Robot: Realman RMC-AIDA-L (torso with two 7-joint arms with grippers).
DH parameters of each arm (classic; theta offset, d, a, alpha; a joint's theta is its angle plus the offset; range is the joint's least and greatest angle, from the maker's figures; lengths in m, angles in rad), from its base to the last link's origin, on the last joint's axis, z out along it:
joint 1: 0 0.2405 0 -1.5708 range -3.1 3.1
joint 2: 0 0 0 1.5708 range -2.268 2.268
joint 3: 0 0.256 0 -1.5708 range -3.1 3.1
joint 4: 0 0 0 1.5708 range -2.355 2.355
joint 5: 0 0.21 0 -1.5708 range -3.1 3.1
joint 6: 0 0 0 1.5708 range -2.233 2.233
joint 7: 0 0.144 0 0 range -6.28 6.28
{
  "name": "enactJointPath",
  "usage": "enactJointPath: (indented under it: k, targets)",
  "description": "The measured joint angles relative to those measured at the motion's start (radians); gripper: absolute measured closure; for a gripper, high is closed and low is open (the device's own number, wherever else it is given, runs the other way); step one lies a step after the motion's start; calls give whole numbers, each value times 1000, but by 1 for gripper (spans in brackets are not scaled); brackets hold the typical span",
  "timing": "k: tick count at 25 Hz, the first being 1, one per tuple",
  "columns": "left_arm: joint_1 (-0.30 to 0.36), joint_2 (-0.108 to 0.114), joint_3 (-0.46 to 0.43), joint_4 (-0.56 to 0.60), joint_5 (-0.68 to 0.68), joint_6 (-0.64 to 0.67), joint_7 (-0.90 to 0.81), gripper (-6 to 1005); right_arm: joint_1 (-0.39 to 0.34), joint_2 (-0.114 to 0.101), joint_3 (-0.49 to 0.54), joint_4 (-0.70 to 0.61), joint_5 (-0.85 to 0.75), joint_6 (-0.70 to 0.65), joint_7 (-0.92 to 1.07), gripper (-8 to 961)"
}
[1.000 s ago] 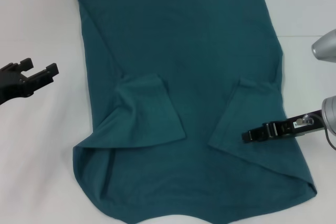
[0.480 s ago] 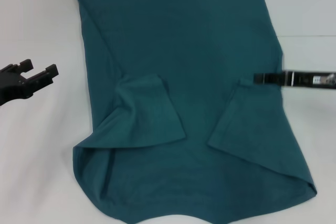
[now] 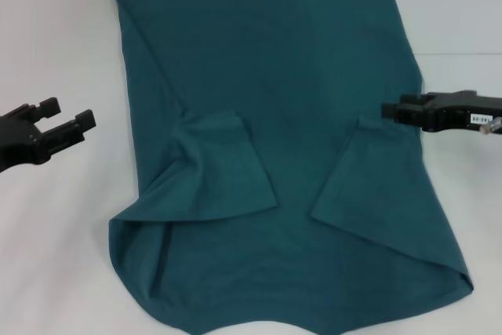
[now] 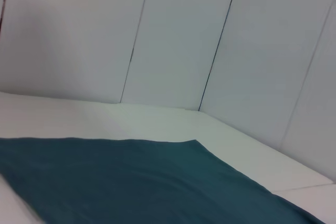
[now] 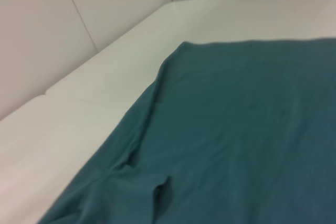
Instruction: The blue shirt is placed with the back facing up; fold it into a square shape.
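Observation:
The blue shirt lies flat on the white table, hem at the far end. Both its sides are folded inward, and its two sleeves rest on top, left and right. My left gripper hovers open and empty over bare table, well to the left of the shirt. My right gripper reaches in from the right, over the shirt's right edge just above the folded right sleeve. The left wrist view shows a far corner of the shirt. In the right wrist view the shirt shows its left edge and a sleeve crease.
The white table runs on both sides of the shirt. White panelled walls close off the back of the table. The shirt's near edge reaches the bottom of the head view.
My right gripper has left the lower right sleeve area and moved farther away, to the shirt's right edge. My left gripper has shifted slightly nearer and toward the shirt. The shirt has not moved.

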Motion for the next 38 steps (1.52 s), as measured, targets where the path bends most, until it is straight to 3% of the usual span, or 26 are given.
enactJointPath:
  k: [11, 20, 28, 38]
  targets:
    - [29, -21, 11, 81, 135, 21, -100, 206, 85, -3, 13, 117, 3, 188, -172, 501]
    - [39, -34, 53, 256, 294, 145, -181, 206, 146, -2, 10, 182, 4, 292, -180, 503]
    - [50, -36, 67, 247, 323, 143, -161, 207, 176, 7, 1, 221, 42, 332, -197, 503]
    - [68, -39, 70, 229, 387, 133, -136, 207, 143, 5, -7, 288, 134, 323, -346, 504]
